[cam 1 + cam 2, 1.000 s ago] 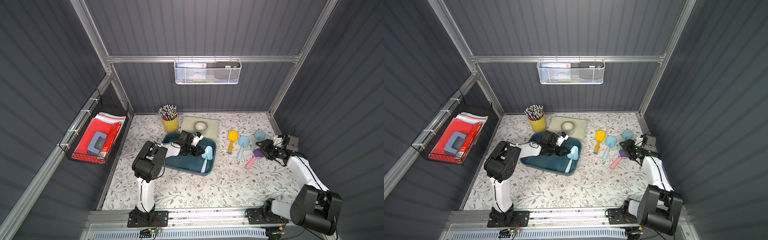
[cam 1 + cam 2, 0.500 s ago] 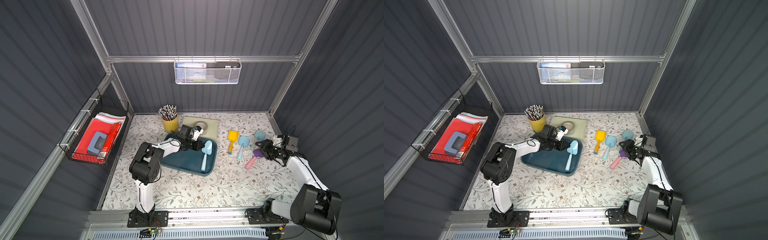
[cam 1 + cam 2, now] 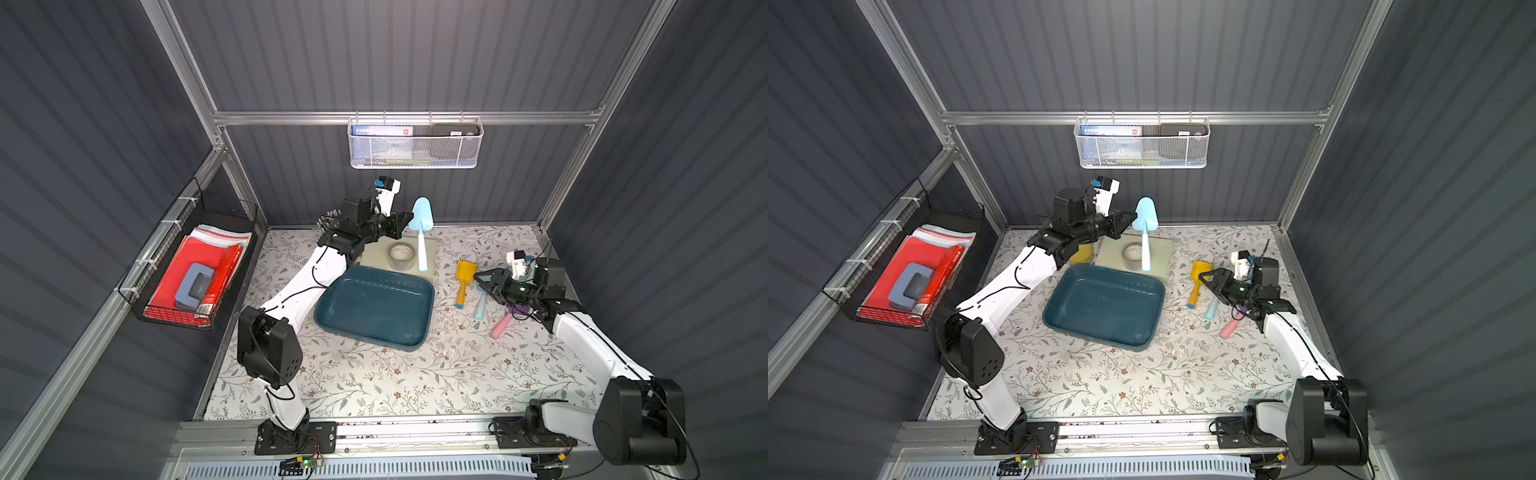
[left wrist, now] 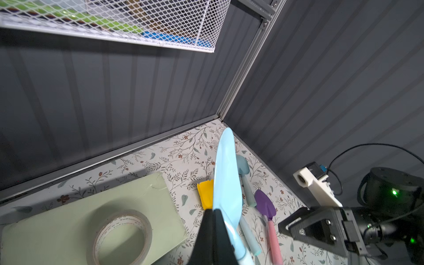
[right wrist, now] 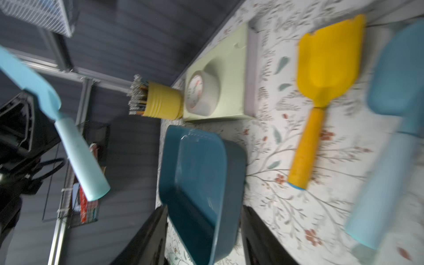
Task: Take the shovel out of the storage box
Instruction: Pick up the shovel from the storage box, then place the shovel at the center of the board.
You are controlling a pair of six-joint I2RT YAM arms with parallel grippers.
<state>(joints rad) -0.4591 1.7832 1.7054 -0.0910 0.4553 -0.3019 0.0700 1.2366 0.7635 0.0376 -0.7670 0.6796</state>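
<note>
Left arm (image 3: 307, 282) reaching up and back from its base at the front edge of the table (image 3: 374, 386), forearm climbing steeply toward the back edge, wrist high off the surface. Left gripper (image 3: 409, 219) clamped on the side edge of the shovel's blade, jaws pressed together. Shovel pale blue all over, rounded blade end higher and seen against the back wall, straight handle slanting down free below the grip. It hangs in the air over the green board (image 3: 374, 255) and tape roll (image 3: 401, 257) at the back edge, clear of the storage box (image 3: 374, 307). Box sits flat near mid-table, dark teal, glossy, nothing inside. Right arm (image 3: 590, 345) stretched from the front right corner, right gripper (image 3: 482, 280) well above the table beside the yellow shovel (image 3: 463, 276), jaws apart, nothing between them
</note>
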